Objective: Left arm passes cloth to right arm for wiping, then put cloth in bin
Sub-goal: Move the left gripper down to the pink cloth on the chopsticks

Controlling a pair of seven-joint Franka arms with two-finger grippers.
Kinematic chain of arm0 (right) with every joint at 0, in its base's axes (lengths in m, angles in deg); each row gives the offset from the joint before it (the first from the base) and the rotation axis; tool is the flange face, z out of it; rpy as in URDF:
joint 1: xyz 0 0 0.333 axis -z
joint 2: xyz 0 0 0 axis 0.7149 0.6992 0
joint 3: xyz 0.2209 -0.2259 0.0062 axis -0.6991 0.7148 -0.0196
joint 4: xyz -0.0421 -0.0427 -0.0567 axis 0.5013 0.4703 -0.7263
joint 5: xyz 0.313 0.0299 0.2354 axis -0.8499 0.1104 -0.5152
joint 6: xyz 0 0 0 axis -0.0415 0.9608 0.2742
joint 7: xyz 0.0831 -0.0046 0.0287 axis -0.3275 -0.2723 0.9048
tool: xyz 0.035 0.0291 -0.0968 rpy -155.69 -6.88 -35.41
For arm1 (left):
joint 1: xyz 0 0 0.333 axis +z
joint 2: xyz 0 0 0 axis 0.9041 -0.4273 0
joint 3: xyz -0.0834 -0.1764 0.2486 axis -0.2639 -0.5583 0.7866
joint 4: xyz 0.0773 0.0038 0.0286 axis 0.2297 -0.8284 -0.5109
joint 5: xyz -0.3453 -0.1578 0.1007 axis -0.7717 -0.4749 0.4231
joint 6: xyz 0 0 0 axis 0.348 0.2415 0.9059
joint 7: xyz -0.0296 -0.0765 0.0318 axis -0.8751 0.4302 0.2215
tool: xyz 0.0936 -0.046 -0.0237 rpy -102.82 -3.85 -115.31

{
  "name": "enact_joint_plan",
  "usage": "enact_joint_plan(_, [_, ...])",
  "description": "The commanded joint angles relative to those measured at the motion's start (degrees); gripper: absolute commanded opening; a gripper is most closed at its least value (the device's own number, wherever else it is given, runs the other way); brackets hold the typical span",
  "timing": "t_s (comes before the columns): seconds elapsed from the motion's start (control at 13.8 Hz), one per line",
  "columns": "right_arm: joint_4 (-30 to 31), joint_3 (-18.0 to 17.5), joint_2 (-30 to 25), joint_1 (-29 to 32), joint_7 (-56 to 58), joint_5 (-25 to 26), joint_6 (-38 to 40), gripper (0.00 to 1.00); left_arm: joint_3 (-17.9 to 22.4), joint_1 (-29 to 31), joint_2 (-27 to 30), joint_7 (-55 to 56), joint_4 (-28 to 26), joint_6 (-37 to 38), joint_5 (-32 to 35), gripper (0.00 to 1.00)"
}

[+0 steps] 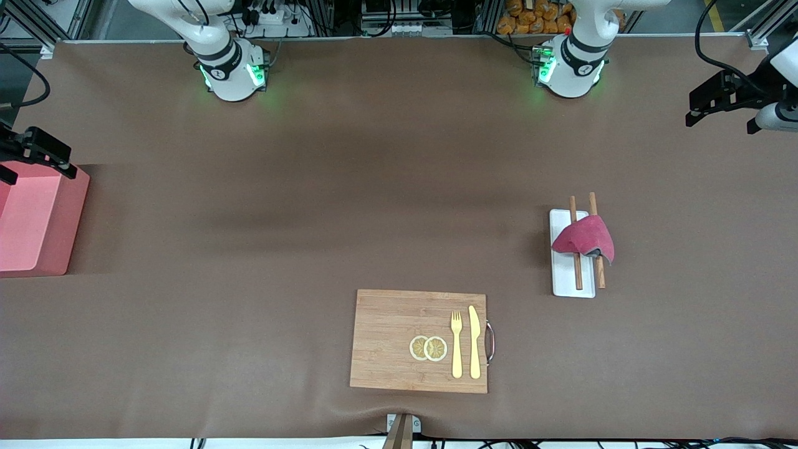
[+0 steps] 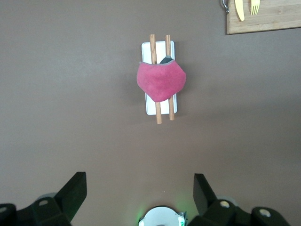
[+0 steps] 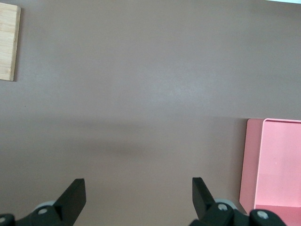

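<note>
Front view: bin at the tabletop's right-arm edge; cloth draped over two sticks on the white tray. Left gripper and right gripper spread, empty. Risk: pinching a stick together with the cloth.

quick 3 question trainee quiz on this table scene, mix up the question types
1. True or false: the cloth is draped over two wooden sticks on the white tray.
2. Multiple choice: what lies on the cutting board? A) cloth B) fork, knife and two lemon slices C) bin
3. Fill in: the bin sits at the ___ arm's end of the table.

Key: 1 true; 2 B; 3 right.
</note>
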State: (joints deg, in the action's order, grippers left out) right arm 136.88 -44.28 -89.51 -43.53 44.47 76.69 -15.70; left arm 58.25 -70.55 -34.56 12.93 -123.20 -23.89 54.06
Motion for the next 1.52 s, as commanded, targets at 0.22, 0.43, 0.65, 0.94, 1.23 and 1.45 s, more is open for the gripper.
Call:
enact_joint_plan(0.22, [0.47, -1.07, -1.91, 1.05, -0.68, 0.16, 1.19, 1.00, -0.05, -0.57, -0.06, -0.86, 1.22, 0.85, 1.68, 1.00])
enact_joint_plan(0.43, [0.47, -0.90, -1.74, 1.93, -0.59, 0.16, 1.10, 1.00, -0.13, -1.01, -2.25, -0.59, 2.01, 0.85, 2.03, 1.00])
enact_joint_plan(0.65, [0.56, -1.25, -1.47, 1.58, -0.68, 0.16, 1.19, 1.00, -2.06, -1.10, -9.43, 1.42, 3.59, -0.11, 2.74, 1.00])
enact_joint_plan(0.94, [0.21, -0.98, -1.21, 2.11, -0.15, 0.07, 1.19, 1.00, -2.42, -0.32, -19.73, 4.85, 6.85, -6.15, 2.39, 1.00])
enact_joint_plan(1.23, [0.12, -0.90, -0.86, 2.37, 0.46, 0.16, 1.19, 1.00, -2.24, 1.10, -27.82, 13.09, 6.76, -15.13, 1.68, 1.00])
enact_joint_plan(1.45, [-0.23, -0.98, -0.77, 2.28, 0.46, 0.86, 1.10, 1.00, -2.24, 2.06, -30.72, 18.39, 4.93, -15.15, -0.24, 1.00])
